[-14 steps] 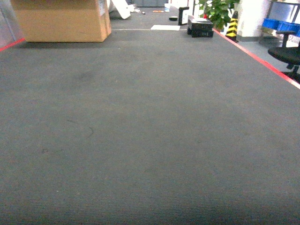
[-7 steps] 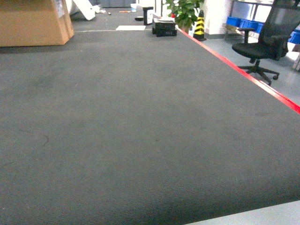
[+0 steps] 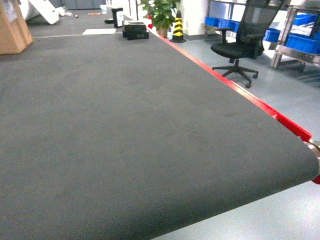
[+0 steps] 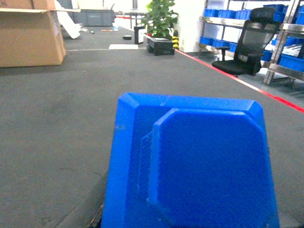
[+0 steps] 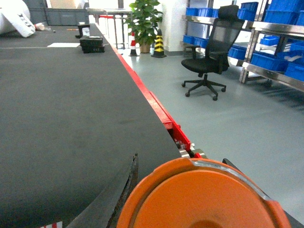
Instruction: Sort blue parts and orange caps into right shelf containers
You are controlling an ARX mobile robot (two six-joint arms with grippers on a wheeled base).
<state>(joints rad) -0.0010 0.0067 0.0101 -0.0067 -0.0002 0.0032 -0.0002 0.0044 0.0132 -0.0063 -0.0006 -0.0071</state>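
A large blue part [image 4: 199, 166] fills the lower half of the left wrist view, held up off the dark conveyor belt; it hides my left gripper's fingers. An orange cap [image 5: 199, 199] fills the bottom of the right wrist view, with my right gripper's dark fingers [image 5: 124, 190] on either side of it. Both grippers are out of the head view. The right shelf containers, bright-blue crates [image 3: 303, 43], sit on metal racks at the far right, also seen as blue crates [image 5: 266, 59] and blue crates [image 4: 289, 61] in the wrist views.
A red strip [image 3: 235, 90] edges the dark conveyor belt, with grey floor beyond. A black office chair [image 3: 239, 42] stands in front of the racks. A cardboard box [image 3: 10, 27], black cases [image 3: 135, 30], a striped cone [image 3: 178, 27] and a plant [image 3: 161, 12] stand far back.
The head view has swung to the right: the cardboard box slid to the left edge, and the chair, the racks and the conveyor belt's near right corner came into view.
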